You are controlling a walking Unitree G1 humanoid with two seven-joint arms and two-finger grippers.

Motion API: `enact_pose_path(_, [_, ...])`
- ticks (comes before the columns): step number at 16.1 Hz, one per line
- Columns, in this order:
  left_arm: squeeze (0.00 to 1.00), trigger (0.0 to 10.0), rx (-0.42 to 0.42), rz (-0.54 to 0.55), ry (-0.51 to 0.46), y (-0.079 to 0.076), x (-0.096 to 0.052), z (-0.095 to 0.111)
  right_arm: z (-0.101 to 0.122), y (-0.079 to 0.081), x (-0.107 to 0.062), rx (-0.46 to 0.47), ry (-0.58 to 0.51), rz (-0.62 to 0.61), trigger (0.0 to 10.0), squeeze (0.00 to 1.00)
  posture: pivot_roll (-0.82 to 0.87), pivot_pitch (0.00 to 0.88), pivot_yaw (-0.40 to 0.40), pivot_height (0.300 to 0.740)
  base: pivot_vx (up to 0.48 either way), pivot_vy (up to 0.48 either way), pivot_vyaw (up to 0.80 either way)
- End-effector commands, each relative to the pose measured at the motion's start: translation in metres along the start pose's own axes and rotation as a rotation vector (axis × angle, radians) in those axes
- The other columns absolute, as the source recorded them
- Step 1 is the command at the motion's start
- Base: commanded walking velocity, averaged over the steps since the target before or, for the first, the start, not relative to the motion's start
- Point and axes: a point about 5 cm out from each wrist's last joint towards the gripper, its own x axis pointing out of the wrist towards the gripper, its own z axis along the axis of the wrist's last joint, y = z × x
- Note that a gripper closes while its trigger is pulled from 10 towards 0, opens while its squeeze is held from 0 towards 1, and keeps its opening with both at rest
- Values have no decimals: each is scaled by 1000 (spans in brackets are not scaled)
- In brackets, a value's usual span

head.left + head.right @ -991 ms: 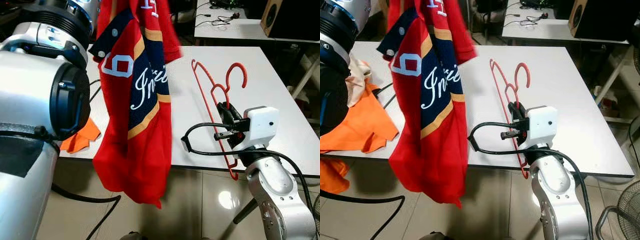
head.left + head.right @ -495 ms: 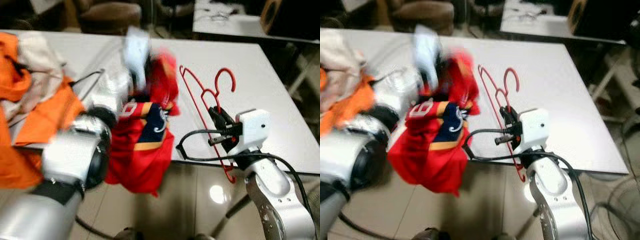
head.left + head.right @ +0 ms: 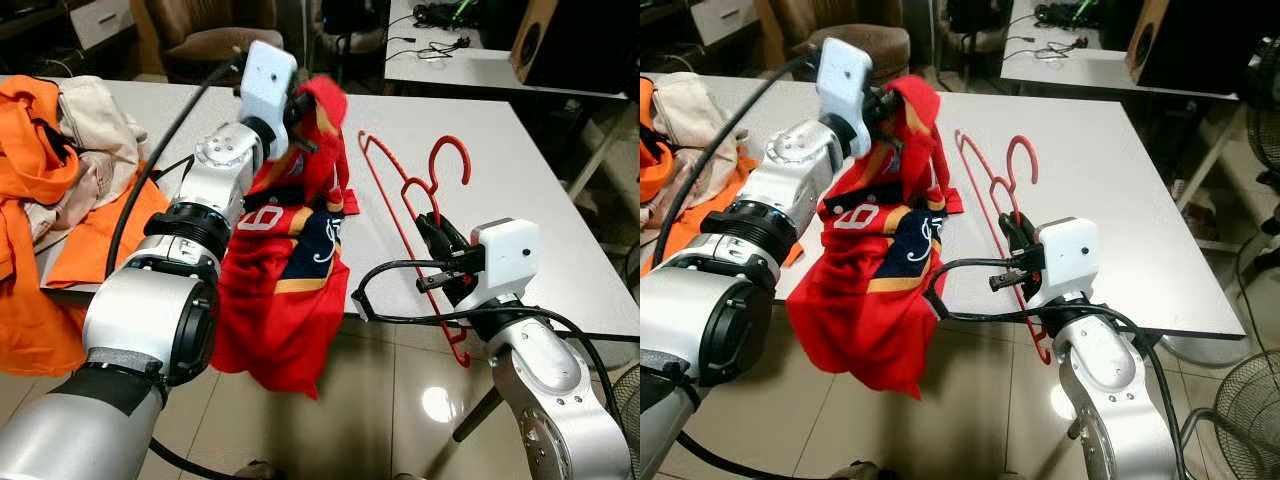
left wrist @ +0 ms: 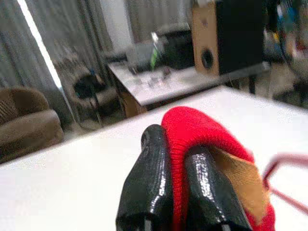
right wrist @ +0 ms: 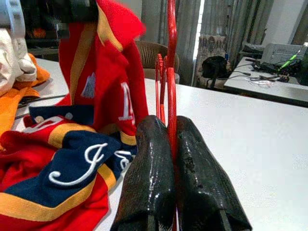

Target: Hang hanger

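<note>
Both grippers are clenching: left gripper [image 3: 297, 105] has lowered the red-and-navy jersey [image 3: 285, 270] onto the surface's front edge (half overhanging), right gripper [image 3: 437, 232] keeping the red wire hanger [image 3: 415, 200], ready for threading.

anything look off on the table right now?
Yes. The red jersey with navy and gold trim is pinched at one edge by the left gripper and slumps over the white table edge, not spread flat. The thin red wire hanger, clamped in the right gripper, also overhangs the edge.
</note>
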Motion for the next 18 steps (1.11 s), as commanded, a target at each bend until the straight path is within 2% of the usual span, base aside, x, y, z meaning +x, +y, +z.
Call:
enact_pose_path(1, [1000,10000,44,-118,207,-15,-5,-37,-1,1,2,5,11,15,10000,0,-128,38,36,740,0,0,0])
enact_pose_path(2, [1000,10000,47,-187,324,-25,-10,-59,-1,3,1,5,15,21,10000,0,-130,38,38,740,0,0,0])
enact_pose_path(4, [1000,10000,31,-273,415,-33,-17,-75,-3,4,0,1,25,28,10000,0,-135,41,43,740,0,0,0])
enact_pose_path(5, [1000,10000,24,-285,429,-32,-18,-76,-3,4,-1,1,27,28,10000,0,-135,42,44,740,0,0,0])
enact_pose_path(6, [1000,10000,10,-296,451,-26,-21,-76,-3,3,-2,2,30,27,10000,0,-135,42,44,740,0,0,0])
enact_pose_path(7, [1000,10000,18,-304,474,-14,-28,-75,-3,3,-3,0,33,30,10000,0,-138,44,53,740,0,0,0])
enact_pose_path(8, [1000,10000,11,-313,458,6,-39,-67,-3,3,-4,-2,38,34,10000,0,-140,46,56,740,0,0,0])
enact_pose_path(9, [1000,10000,5,-313,447,10,-42,-65,-3,3,-5,-2,39,34,10000,0,-138,46,56,740,0,0,0])
enact_pose_path(10, [0,10000,-110,-321,274,26,-58,-43,-5,2,-7,-3,46,32,10000,0,-135,46,52,740,0,0,0])
enact_pose_path(11, [0,10000,-132,-318,235,29,-62,-38,-5,2,-7,-4,47,32,10000,0,-135,46,52,740,0,0,0])
enact_pose_path(12, [0,10000,-176,-299,140,37,-72,-24,-4,1,-7,-4,44,30,10000,0,-129,47,48,740,0,0,0])
enact_pose_path(13, [0,10000,-262,-288,33,46,-90,-4,-3,0,-5,0,35,24,10000,0,-119,46,40,740,0,0,0])
enact_pose_path(15, [0,10000,-318,-328,-10,44,-107,5,-2,-1,-4,2,33,22,10000,0,-119,46,40,740,0,0,0])
enact_pose_path(16, [0,10000,-253,-373,29,30,-119,-3,-3,0,-2,1,35,33,10000,0,-100,46,28,740,0,0,0])
enact_pose_path(17, [0,10000,-187,-284,65,22,-121,-17,-3,1,-1,1,34,45,10000,0,-91,45,31,740,0,0,0])
enact_pose_path(18, [0,10000,-214,-31,42,27,-122,-31,-3,2,-1,9,25,42,10000,0,-82,46,38,740,0,0,0])
